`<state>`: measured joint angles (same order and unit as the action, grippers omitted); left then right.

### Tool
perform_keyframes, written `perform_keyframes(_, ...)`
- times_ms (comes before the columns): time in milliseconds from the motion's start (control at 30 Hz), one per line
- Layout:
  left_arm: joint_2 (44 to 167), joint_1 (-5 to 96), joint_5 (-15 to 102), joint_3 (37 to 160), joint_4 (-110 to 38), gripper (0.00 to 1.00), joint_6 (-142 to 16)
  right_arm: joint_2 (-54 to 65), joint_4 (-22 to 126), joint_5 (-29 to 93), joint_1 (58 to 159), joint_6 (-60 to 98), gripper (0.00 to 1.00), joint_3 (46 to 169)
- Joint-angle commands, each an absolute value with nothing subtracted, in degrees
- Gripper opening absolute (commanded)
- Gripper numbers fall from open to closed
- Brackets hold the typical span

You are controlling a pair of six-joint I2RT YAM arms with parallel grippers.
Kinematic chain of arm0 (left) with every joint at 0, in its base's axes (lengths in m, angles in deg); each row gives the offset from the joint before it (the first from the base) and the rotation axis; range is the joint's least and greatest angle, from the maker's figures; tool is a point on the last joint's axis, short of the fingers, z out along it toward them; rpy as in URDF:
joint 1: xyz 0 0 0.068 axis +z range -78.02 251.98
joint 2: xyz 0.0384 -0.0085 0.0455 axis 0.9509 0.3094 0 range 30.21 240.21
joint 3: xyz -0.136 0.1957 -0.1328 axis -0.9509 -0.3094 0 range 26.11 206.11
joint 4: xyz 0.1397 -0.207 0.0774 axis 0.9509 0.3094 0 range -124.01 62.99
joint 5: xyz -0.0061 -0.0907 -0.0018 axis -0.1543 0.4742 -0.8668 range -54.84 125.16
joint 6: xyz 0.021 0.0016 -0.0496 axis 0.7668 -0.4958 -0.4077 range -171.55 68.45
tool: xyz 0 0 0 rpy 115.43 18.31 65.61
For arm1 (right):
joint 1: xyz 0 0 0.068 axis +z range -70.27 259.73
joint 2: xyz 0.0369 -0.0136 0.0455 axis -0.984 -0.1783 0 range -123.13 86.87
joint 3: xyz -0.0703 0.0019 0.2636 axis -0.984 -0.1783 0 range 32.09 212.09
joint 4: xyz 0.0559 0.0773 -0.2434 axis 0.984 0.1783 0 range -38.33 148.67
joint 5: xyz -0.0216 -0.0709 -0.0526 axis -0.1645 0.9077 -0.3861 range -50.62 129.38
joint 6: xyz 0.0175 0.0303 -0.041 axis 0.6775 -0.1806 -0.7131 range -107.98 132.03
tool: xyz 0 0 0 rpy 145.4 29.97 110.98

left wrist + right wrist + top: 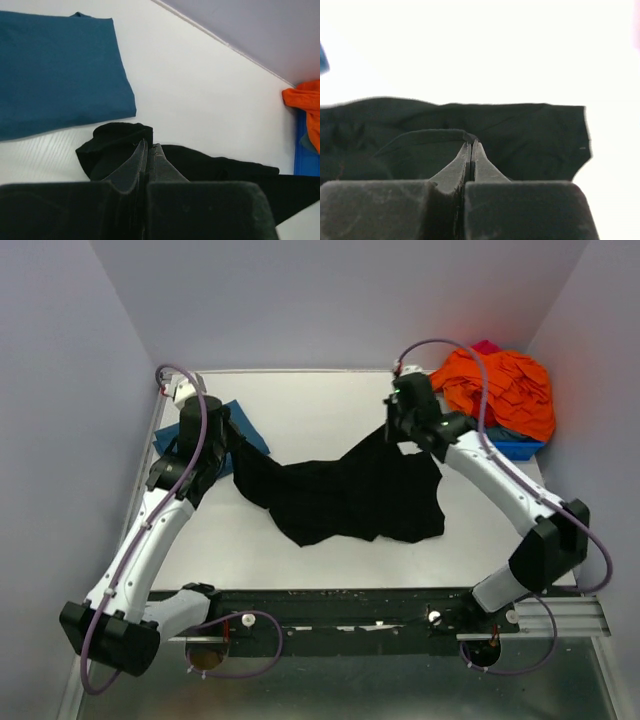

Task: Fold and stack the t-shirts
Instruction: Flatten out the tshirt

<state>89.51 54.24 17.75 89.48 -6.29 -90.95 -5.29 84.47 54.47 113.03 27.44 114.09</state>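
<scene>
A black t-shirt (350,495) hangs stretched between my two grippers above the middle of the table; no floral print shows. My left gripper (232,445) is shut on its left corner, and in the left wrist view (149,145) the jaws pinch black cloth (115,140). My right gripper (392,430) is shut on its upper right edge, and in the right wrist view (471,142) the jaws pinch a fold of the black shirt (520,135). A folded teal-blue t-shirt (245,425) lies flat at the back left, under my left arm; it also shows in the left wrist view (55,70).
An orange cloth pile (500,390) rests in a small blue bin (520,448) at the back right, with a bit of pink cloth (487,346) behind it. The bin's edge and orange cloth show in the left wrist view (305,105). Grey walls enclose the table.
</scene>
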Motion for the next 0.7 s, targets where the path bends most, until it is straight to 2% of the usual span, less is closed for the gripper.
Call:
perform_keyframes(0, 97.2, 55.1, 14.9, 101.5, -4.2, 0.00, -91.8, 2.9, 85.1, 52.6, 103.9, 29.2, 0.01, 117.4)
perform_keyframes(200, 108.4, 60.6, 13.6, 125.1, 4.2, 0.00, -90.3, 7.9, 90.7, 47.5, 92.8, 30.4, 0.01, 131.7)
perform_keyframes(367, 114.1, 65.6, 16.0, 137.2, 9.6, 0.00, -89.5, 11.6, 95.2, 45.9, 88.0, 28.9, 0.01, 145.5)
perform_keyframes(467, 115.0, 66.3, 17.8, 139.1, 11.3, 0.00, -89.6, 17.9, 94.0, 45.2, 88.0, 27.6, 0.01, 147.5)
perform_keyframes(667, 109.0, 66.3, 20.4, 133.5, 8.6, 0.00, -90.5, 32.7, 88.9, 41.8, 88.0, 27.7, 0.01, 138.6)
